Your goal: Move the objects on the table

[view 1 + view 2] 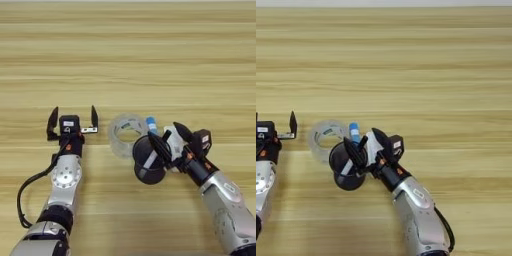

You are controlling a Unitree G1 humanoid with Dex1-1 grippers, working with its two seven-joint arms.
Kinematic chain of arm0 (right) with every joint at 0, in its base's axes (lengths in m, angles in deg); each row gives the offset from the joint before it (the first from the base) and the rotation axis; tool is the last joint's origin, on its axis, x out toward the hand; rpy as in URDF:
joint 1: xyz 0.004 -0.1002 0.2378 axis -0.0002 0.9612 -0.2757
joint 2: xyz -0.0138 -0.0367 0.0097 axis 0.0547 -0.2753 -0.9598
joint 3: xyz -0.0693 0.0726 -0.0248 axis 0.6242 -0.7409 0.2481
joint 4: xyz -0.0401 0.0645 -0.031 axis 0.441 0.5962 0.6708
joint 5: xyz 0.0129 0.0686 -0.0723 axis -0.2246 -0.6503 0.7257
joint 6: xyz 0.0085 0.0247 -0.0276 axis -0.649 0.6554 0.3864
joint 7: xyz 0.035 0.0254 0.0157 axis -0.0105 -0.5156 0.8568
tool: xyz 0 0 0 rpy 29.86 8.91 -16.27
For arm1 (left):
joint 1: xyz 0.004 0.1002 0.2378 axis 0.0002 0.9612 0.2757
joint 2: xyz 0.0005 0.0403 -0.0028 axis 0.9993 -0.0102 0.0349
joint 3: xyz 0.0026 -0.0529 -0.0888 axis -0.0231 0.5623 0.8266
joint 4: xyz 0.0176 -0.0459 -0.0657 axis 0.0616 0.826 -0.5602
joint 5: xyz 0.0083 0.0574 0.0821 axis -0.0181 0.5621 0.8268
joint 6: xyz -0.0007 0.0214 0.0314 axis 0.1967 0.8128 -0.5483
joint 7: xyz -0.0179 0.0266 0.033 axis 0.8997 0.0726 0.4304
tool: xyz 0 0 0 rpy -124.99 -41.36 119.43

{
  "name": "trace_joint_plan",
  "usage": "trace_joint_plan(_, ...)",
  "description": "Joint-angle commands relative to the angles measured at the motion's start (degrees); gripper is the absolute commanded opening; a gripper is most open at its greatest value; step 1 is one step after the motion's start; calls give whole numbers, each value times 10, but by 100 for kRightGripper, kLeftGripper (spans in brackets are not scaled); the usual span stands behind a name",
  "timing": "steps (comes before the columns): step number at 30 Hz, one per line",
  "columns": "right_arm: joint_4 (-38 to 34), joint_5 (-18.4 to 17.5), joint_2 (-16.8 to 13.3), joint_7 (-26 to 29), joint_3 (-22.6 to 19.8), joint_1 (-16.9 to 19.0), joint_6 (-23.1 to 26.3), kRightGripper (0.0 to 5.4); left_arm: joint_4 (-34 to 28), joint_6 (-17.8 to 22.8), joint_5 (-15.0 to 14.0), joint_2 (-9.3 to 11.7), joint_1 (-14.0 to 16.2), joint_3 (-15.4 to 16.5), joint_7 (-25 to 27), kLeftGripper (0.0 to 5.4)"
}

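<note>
The right gripper (164, 141) hides much of a white item behind the cup (149, 161); what that item is cannot be told. Its fingers are spread, one over the cup's rim, and a marker (148, 160) shows through the dark wall. The tape roll (125, 135) and blue tube (151, 125) crowd the cup's far side. The left gripper (73, 120) rests apart, fingers open. The far tabletop (130, 50) is bare.

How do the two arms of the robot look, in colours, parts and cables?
Both arms have silver-grey metal shells with black joints. Each gripper, left gripper and right gripper, is a black block with two pointed black fingers and small orange marks. A black cable loops beside the left arm.
</note>
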Motion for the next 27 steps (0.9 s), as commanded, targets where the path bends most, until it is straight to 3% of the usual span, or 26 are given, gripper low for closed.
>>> trace_joint_plan(1,-2,-2,1,3,-1,4,9,540,-2,10,7,-2,5,-3,-3,539)
trace_joint_plan(27,6,6,-2,11,8,6,20,540,-3,10,7,-2,5,-3,-3,539)
